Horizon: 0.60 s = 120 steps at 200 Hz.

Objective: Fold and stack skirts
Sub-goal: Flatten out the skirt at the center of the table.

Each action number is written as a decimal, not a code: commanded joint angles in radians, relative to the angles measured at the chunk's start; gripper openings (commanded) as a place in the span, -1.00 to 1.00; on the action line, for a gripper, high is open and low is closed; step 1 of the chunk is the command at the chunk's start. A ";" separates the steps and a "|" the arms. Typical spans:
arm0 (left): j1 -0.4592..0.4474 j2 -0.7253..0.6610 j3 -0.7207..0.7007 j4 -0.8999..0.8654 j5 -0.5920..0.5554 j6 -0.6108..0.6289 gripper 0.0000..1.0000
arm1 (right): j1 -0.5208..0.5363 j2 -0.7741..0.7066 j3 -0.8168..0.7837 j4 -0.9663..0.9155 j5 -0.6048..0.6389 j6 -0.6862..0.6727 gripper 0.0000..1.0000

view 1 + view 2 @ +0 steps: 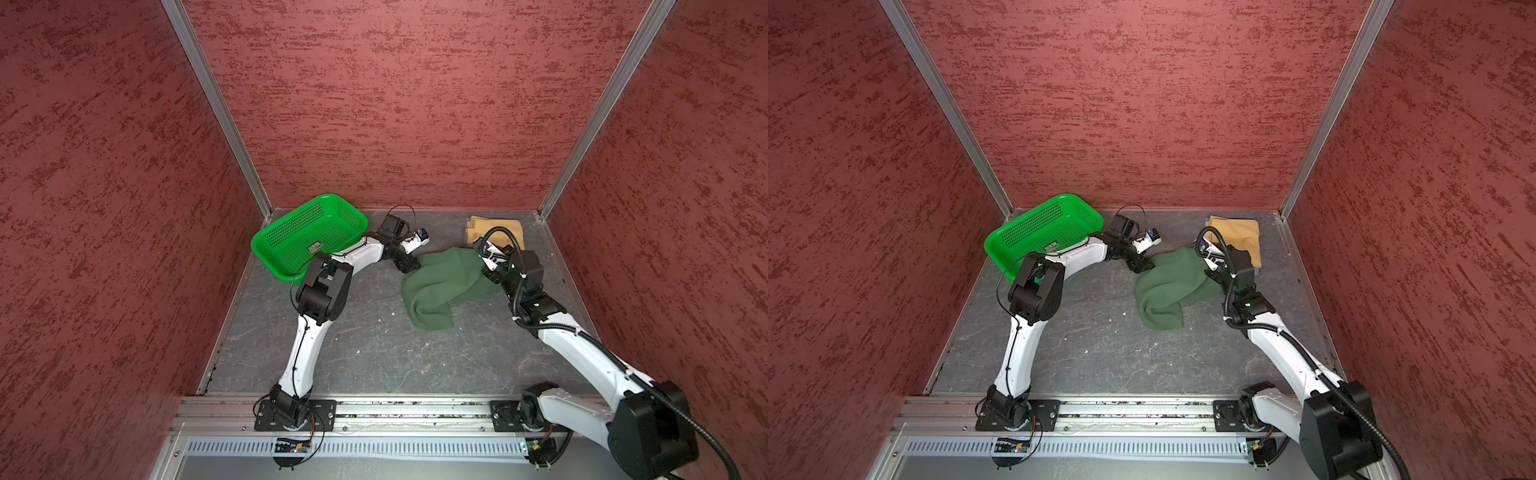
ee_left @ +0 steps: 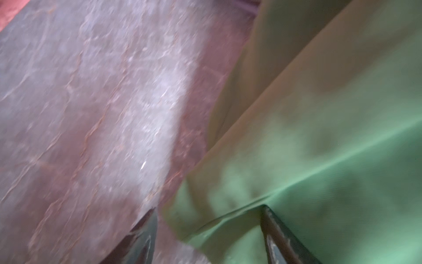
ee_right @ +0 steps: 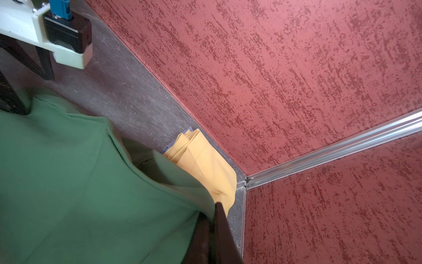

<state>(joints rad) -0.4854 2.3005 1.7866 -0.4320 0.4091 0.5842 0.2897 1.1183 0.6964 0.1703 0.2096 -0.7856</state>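
A dark green cloth skirt (image 1: 442, 286) lies rumpled on the dark grey slate-patterned surface (image 1: 374, 357), between the two arms and right of the middle. One flap of it trails toward the near edge.

The left end effector (image 2: 209, 208) sits at the skirt's far left edge. In the left wrist view its two dark fingers (image 2: 274, 228) stand spread, with a hem of the green cloth lying loose between them and nothing pinched.

The right end effector (image 3: 213, 211) has its jaws pressed together on the skirt's right edge. There the cloth rises in a taut fold.

A folded mustard-yellow cloth skirt (image 1: 496, 230) rests in the far right corner of the surface, against the red textured wall. In the right wrist view a sliver of lavender-grey cloth (image 3: 166, 149) shows beneath it. The raised green edge hangs in front of this pile, and whether they touch cannot be told.

A bright green perforated plastic basket (image 1: 291, 226) stands tilted at the far left, behind the left arm and well apart from the skirts.
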 commanded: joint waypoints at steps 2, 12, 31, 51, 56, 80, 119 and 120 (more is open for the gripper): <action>0.004 -0.021 0.032 -0.014 0.131 0.029 0.42 | -0.004 0.000 0.006 0.006 -0.034 0.006 -1.00; 0.004 -0.020 0.042 -0.024 0.168 0.032 0.41 | -0.004 0.003 0.008 0.008 -0.035 0.006 -1.00; 0.001 -0.017 0.049 -0.017 0.208 0.031 0.40 | -0.004 0.005 0.010 0.009 -0.039 0.005 -1.00; -0.006 -0.001 0.073 -0.019 0.219 0.028 0.37 | -0.005 0.005 0.011 0.012 -0.045 0.010 -1.00; -0.008 0.003 0.080 -0.020 0.218 0.027 0.35 | -0.005 0.004 0.012 0.012 -0.048 0.010 -1.00; -0.021 0.028 0.119 -0.045 0.221 0.034 0.22 | -0.004 0.003 0.015 0.014 -0.055 0.010 -1.00; -0.030 0.057 0.161 -0.083 0.217 0.042 -0.14 | -0.005 0.003 0.018 0.021 -0.062 0.014 -1.00; -0.031 0.057 0.161 -0.084 0.217 0.042 -0.14 | -0.005 0.002 0.018 0.021 -0.063 0.013 -1.00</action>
<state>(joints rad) -0.5087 2.3081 1.9232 -0.4728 0.6056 0.6147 0.2897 1.1210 0.6964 0.1696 0.1822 -0.7818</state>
